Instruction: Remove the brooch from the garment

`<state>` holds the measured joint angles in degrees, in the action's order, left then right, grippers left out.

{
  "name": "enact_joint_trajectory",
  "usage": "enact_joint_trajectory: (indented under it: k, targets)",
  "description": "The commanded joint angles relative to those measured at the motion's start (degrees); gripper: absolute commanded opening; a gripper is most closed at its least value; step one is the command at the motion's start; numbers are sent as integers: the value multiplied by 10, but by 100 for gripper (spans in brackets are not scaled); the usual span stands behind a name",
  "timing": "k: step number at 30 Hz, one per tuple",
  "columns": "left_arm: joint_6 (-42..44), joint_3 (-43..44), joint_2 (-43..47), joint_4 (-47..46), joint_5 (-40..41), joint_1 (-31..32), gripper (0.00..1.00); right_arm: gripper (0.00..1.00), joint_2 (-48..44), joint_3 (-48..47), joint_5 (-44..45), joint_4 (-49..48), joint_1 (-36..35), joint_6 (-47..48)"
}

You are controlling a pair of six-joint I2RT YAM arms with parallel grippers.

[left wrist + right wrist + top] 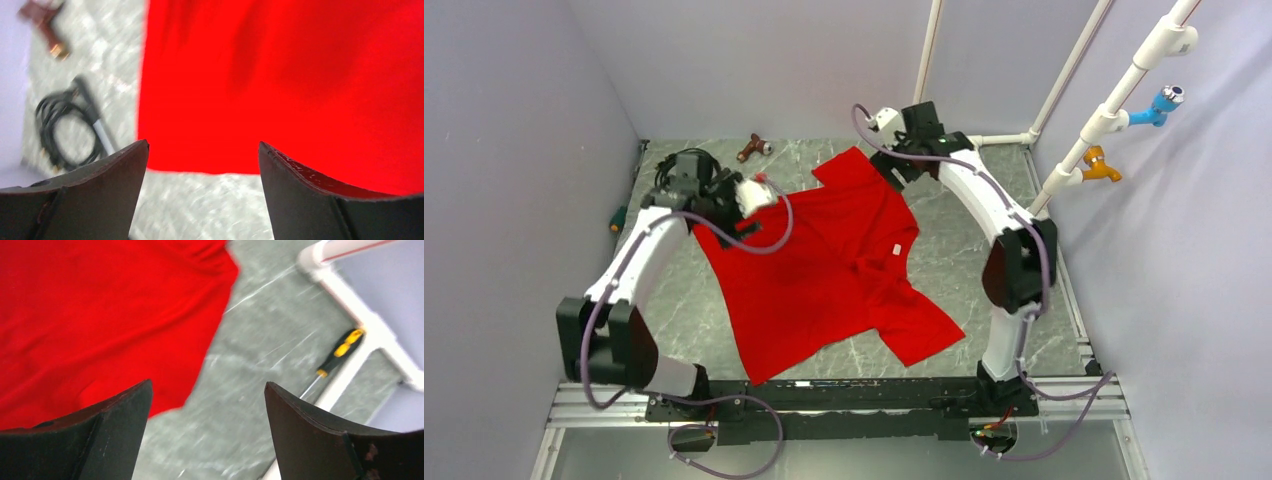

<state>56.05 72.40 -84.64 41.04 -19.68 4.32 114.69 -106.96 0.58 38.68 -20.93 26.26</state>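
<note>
The garment, a bright red T-shirt (844, 265), lies spread flat on the marble table with its white neck label (896, 248) showing. The brooch shows in no view. My left gripper (742, 213) hovers over the shirt's far left edge; in the left wrist view (203, 145) its jaws are open and empty over the shirt's hem (280, 90). My right gripper (892, 172) hovers by the far sleeve; in the right wrist view (208, 384) it is open and empty beside the shirt's edge (100, 315).
A brown tap (753, 148) lies at the back, also in the left wrist view (47, 25) near a black coiled cable (62, 132). A yellow-and-black screwdriver (342, 347) lies by white pipes (360, 315). More pipes (1114, 105) rise at the right.
</note>
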Motion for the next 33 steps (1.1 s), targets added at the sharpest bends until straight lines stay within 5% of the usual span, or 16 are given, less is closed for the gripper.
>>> enact_joint_trajectory:
  k: [1,8,12,33]
  targets:
    - [7,-109,63,52,-80,93,83,81,-83,109,-153,116,0,-8]
    - [-18,-234,110,51,-34,297,71,52,-120,243,-224,140,-24,-11]
    - [-31,-265,95,44,13,377,64,46,-100,276,-213,121,-29,-19]
    - [41,-340,48,74,111,417,52,43,-30,355,-35,52,-19,40]
